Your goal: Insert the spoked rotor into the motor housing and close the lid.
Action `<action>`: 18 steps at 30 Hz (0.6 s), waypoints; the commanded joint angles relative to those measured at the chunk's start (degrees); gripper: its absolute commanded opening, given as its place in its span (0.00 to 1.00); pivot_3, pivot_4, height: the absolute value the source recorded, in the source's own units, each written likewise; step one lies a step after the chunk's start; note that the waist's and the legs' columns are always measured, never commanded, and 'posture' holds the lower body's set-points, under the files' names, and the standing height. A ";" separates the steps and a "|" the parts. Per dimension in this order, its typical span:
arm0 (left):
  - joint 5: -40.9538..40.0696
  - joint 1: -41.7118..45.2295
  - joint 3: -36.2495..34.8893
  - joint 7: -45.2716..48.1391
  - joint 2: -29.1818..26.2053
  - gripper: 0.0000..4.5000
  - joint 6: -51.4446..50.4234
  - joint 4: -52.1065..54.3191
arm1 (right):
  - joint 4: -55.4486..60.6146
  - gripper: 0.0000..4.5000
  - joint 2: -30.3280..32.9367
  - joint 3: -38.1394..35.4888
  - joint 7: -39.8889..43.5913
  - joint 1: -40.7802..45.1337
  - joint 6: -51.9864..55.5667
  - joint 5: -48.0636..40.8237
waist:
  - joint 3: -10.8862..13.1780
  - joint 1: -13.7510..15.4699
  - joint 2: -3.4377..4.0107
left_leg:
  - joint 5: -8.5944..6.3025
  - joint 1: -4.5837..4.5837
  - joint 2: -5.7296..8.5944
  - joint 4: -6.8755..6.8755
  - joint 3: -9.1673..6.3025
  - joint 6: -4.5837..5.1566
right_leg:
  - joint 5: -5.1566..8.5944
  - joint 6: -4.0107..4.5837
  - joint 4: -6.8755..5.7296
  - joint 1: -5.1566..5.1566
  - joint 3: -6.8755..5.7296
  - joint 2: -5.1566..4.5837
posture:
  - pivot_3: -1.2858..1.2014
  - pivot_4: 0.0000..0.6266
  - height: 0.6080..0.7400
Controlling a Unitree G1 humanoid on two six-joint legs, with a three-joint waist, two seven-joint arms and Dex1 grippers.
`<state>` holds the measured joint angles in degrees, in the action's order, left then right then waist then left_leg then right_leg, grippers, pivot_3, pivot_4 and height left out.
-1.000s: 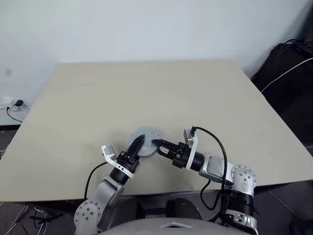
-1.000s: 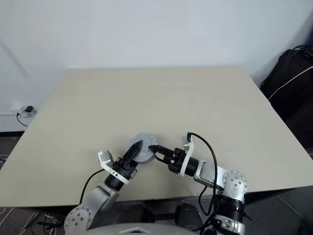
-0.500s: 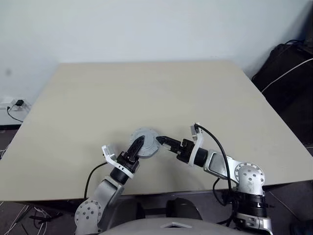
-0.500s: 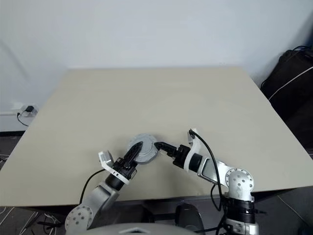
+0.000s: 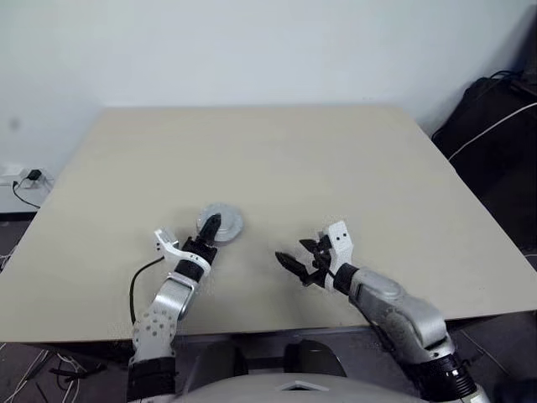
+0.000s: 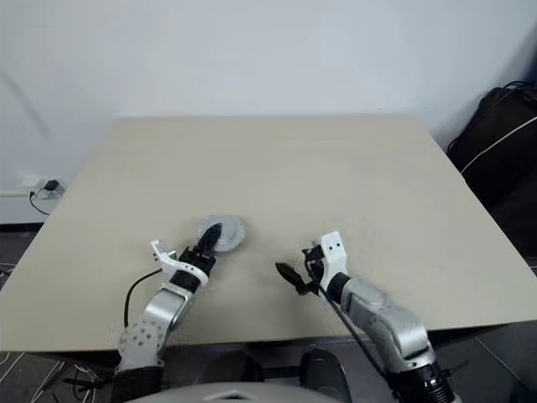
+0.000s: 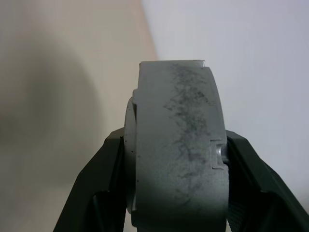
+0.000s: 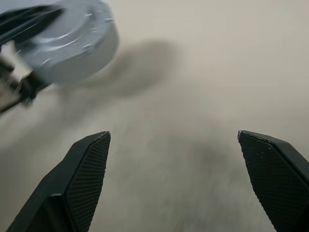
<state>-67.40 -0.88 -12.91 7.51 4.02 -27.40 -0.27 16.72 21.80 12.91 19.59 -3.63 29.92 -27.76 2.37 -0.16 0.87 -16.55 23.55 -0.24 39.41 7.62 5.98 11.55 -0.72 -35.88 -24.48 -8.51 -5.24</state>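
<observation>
1. My left claw [image 5: 211,225] is clamping the closed motor [image 5: 220,225] by its two flat faces, lid [image 7: 176,145] and housing together, over the near-left part of the bench [image 5: 336,159]. In my left wrist view the grey disc is sitting edge-on between the fingers [image 7: 104,179]. With smooth metal held only on narrow contact, I am judging that it could be swivelling or slipping out if I swing the arm fast.

2. I cannot tell whether the lid is fully seated. A thin lip is showing along one side of the disc in the wrist view, and it could be a gap. If the lid is cocked, my squeeze could be jamming it crooked, or it could be popping off once I let go.

3. The rotor is, I am judging, inside under the lid, so I cannot check it. If it is sitting tilted, the lid is never closing flush.

4. I cannot tell whether the disc is resting on the bench or hanging just above it. Letting go from the air, on its edge, could be sending it rolling toward the near bench edge.

5. My right claw [image 5: 294,264] is spread wide and holding nothing, well apart to the right. Bringing it back carelessly could be knocking the disc out of my left grip.
</observation>
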 commanded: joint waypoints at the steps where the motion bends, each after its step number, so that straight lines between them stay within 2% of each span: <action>1: 1.29 6.67 -2.51 0.71 0.44 0.47 2.15 -3.10 | -1.15 1.00 -2.03 -0.29 0.42 -0.59 -9.52 5.99 | 0.00 0.12 -0.13 | 0.01 0.01 -0.01 0.04 0.00 -0.02 | -0.02 -0.02 0.00 0.01 0.00 0.02 | 0.52 0.00 1.00; 11: 8.16 24.79 -9.85 0.83 -0.17 0.47 7.31 -24.27 | -8.81 1.00 -4.97 -3.52 2.67 -3.00 -21.34 11.69 | -0.10 0.15 -0.44 | 0.02 0.00 0.03 0.15 0.07 -0.04 | -0.22 -0.33 0.03 0.09 0.05 0.07 | 0.52 0.00 1.00; 18: 12.17 33.23 -14.10 -0.80 -0.46 0.47 10.18 -36.45 | -15.69 1.00 -7.64 -4.99 -0.97 -3.02 -30.32 18.37 | -0.11 -0.50 -0.45 | 0.10 -0.04 -0.05 0.15 0.07 -0.15 | -0.28 -0.42 0.01 0.13 0.09 0.56 | 0.52 0.00 1.00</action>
<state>-56.05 29.20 -26.53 6.02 3.86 -18.66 -36.75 1.11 14.70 9.34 19.59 -7.25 2.61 -10.76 2.27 -0.67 0.42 -16.44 23.50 -0.30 39.56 7.70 5.81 11.26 -1.14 -35.88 -24.35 -8.41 -4.67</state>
